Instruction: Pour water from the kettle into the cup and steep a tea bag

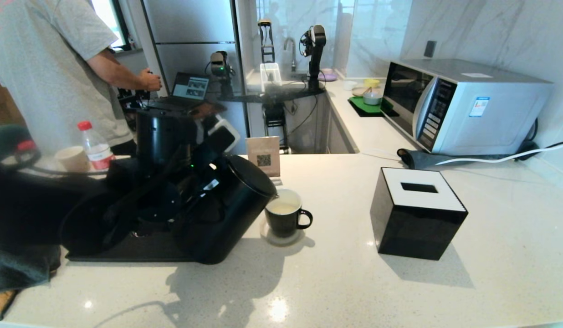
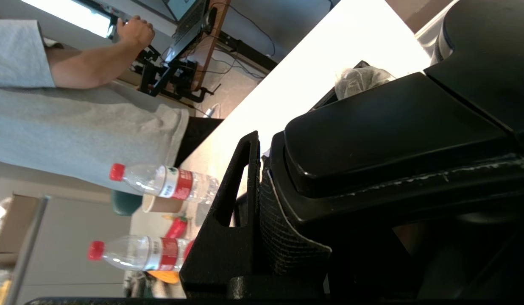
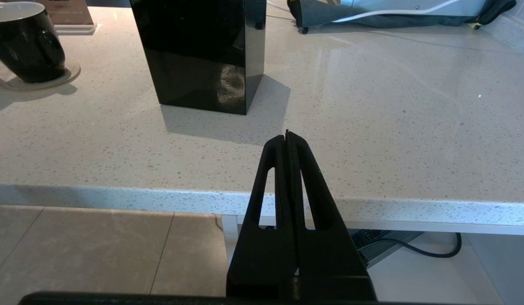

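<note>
Because the water must fall into the cup [image 1: 285, 215] and not on the counter [image 1: 336, 273], the kettle [image 1: 227, 214] is held tilted, with its small spout just over the cup's rim at about 9 o'clock of the cup. The left hand [image 2: 262, 199] grips the kettle by its big handle, the fingers [image 2: 228, 203] closed around it, so that the arm can turn the whole jug. Inside the cup a pale liquid [image 1: 281, 208] is already visible, so I judge the pouring is well on its way. The cup stands on a small coaster, with its handle turned to 3 o'clock, away from the kettle. The tissue box [image 1: 418, 214] stands well apart at 3 o'clock of the cup. The right hand [image 3: 288, 140] is closed on nothing and waits a little above the counter's level. I cannot find the tea bag with certainty.
</note>
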Tool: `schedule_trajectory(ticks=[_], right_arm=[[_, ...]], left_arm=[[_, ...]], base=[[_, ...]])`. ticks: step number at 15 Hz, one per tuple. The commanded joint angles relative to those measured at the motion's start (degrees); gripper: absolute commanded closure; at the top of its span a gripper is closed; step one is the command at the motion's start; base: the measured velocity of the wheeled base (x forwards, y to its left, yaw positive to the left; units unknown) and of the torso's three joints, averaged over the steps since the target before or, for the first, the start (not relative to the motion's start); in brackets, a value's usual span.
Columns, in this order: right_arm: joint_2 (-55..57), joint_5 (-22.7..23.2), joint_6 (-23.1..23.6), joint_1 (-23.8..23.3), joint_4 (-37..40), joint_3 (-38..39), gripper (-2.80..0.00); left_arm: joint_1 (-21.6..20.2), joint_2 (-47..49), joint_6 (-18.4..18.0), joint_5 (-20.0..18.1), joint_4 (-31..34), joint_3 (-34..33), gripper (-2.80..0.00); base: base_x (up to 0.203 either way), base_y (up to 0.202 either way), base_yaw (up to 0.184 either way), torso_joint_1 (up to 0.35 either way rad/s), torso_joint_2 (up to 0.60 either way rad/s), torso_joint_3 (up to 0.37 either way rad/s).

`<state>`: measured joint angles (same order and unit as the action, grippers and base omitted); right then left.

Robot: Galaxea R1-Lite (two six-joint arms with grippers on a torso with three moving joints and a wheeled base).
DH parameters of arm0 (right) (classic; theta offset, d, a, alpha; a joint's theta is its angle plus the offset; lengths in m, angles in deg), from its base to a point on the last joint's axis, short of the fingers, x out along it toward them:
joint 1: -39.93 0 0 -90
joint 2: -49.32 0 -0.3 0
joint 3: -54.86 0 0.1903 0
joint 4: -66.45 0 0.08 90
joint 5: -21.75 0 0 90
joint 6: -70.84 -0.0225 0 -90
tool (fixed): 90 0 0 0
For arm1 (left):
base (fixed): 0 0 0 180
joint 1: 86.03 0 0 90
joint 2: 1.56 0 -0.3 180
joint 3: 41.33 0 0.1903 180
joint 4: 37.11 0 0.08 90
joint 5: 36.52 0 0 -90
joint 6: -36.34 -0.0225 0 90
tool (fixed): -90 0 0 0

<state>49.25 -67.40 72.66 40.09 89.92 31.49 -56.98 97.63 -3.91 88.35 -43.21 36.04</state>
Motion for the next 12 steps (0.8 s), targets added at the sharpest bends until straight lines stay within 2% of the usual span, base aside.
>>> schedule_trajectory(ticks=[1,4,9,12], right_arm=[[0.1,0.0,0.0,0.0,0.0,0.0,0.0],[0.1,0.0,0.0,0.0,0.0,0.0,0.0],[0.1,0.0,0.0,0.0,0.0,0.0,0.0],[0.1,0.0,0.0,0.0,0.0,0.0,0.0]], left_arm=[[0.0,-0.1,1.1,0.2,-2.1,-2.4,0.0],[0.0,-0.2,1.2,0.2,-7.4,-4.9,0.0],[0.1,-0.9,1.4,0.1,-10.9,-5.4,0.0],[0.5,-2.2,2.9,0.1,-12.9,-7.3,0.0]], base=[[0.0,0.0,0.0,0.0,0.0,0.0],[0.0,0.0,0.0,0.0,0.0,0.0],[0.0,0.0,0.0,0.0,0.0,0.0],[0.0,0.0,0.0,0.0,0.0,0.0]])
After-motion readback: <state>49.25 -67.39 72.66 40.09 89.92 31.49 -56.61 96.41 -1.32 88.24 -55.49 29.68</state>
